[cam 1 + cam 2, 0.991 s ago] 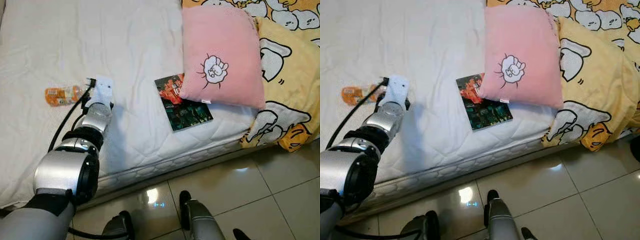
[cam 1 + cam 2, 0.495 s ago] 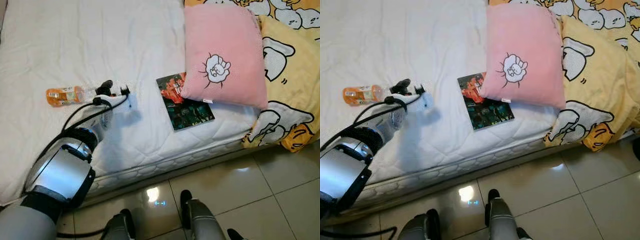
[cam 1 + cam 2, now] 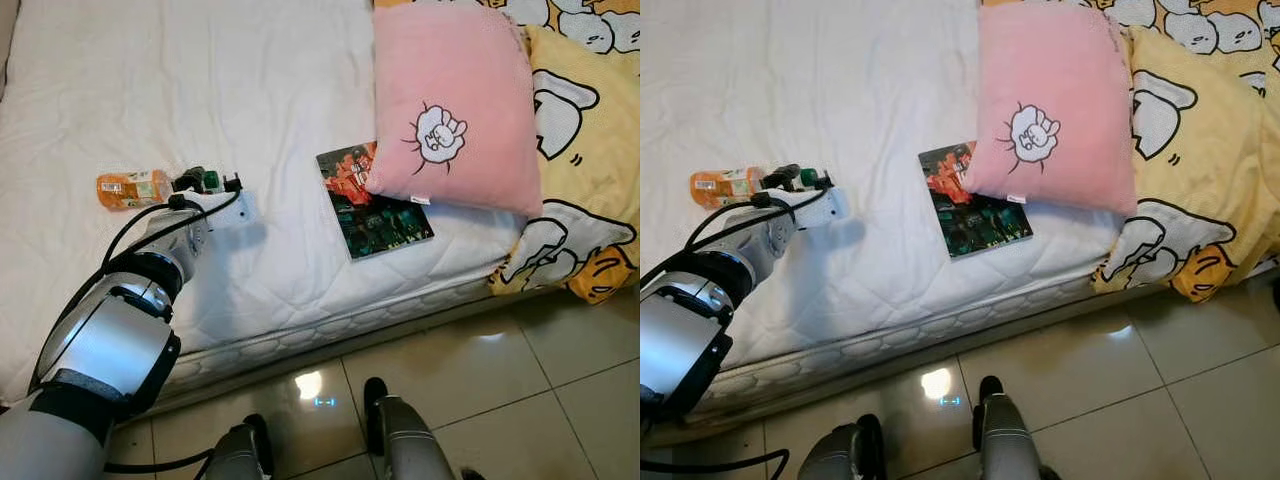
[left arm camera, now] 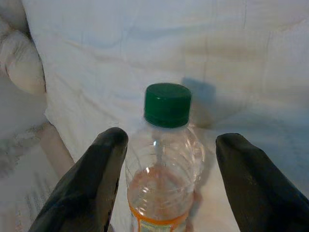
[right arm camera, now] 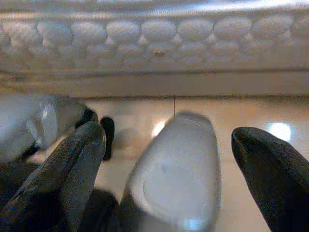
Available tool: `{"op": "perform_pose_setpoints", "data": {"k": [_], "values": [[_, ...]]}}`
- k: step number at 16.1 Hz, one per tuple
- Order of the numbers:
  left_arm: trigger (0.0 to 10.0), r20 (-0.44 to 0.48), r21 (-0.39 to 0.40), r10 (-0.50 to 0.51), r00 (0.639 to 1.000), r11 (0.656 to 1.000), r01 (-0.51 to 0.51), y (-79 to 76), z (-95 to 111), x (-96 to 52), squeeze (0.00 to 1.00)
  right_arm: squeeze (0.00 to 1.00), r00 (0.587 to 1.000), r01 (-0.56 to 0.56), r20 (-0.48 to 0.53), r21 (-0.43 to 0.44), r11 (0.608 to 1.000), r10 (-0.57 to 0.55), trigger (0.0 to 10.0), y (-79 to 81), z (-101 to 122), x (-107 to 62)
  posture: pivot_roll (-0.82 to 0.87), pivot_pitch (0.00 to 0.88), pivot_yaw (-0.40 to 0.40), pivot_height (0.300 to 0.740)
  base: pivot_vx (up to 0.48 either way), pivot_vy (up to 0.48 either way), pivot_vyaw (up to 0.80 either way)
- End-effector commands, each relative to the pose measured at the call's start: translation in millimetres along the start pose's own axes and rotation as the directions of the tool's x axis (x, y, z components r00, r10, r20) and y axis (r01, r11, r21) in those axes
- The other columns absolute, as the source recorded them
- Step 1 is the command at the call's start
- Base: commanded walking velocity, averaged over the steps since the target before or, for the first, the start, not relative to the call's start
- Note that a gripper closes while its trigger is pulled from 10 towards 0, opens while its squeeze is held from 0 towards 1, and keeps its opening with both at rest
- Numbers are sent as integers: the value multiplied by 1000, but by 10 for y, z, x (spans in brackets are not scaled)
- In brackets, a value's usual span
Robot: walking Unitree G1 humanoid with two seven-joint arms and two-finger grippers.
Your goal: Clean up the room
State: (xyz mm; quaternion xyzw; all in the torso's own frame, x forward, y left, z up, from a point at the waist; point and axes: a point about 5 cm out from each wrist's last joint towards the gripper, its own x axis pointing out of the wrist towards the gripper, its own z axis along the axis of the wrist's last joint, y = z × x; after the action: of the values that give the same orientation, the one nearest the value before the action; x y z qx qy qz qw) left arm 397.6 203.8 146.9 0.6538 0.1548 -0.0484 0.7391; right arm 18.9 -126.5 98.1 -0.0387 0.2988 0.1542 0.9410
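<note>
Clear bottle (image 4: 164,159), green cap, seemingly near-empty

Glossy tiled floor (image 3: 520,380) lies below the quilted mattress edge (image 3: 330,325).

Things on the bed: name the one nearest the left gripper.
The plastic bottle, green-capped and lying between the open left gripper's fingers; the book and pink pillow lie farther right.

Your left arm (image 3: 120,330) reaches forward and low, its left gripper (image 4: 169,169) spread wide with one black finger (image 4: 91,188) on each side of the gap, while your right gripper (image 5: 166,159) hangs down by the legs, its two fingers (image 5: 72,164) also held apart.
</note>
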Motion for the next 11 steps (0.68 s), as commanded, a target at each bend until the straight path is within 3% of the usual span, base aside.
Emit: {"op": "perform_pose_setpoints", "data": {"k": [1, 2, 6, 9, 11], "values": [[0, -37, -63, -7, 999, 998, 5, 19, -59, 0, 0, 0, 1000, -20, -24, 18, 1000, 21, 10000, 20, -18, -62, -369, 321, 28, 740, 0, 0, 0], [0, -53, -98, -13, 999, 995, 8, 13, -88, -1, 0, 0, 999, -20, -31, 14, 1000, 20, 10000, 14, -25, -85, -376, 311, 30, 740, 0, 0, 0], [0, -62, -105, -19, 998, 994, 13, -2, -117, -4, 0, 0, 999, -21, -25, -4, 1000, 21, 10000, -30, -27, -53, -373, 293, 21, 740, 0, 0, 0], [0, -49, -198, -1, 999, 980, -9, -8, -121, -5, 0, 0, 999, 23, 46, 18, 1000, -23, 10000, -139, 71, 88, -337, 267, 20, 740, 0, 0, 0], [0, 5, -260, 15, 1000, 965, -13, -65, -100, -13, 0, 0, 994, 18, 106, 10, 1000, -19, 10000, -201, 118, 331, -266, 188, 33, 740, 0, 0, 0]]}}
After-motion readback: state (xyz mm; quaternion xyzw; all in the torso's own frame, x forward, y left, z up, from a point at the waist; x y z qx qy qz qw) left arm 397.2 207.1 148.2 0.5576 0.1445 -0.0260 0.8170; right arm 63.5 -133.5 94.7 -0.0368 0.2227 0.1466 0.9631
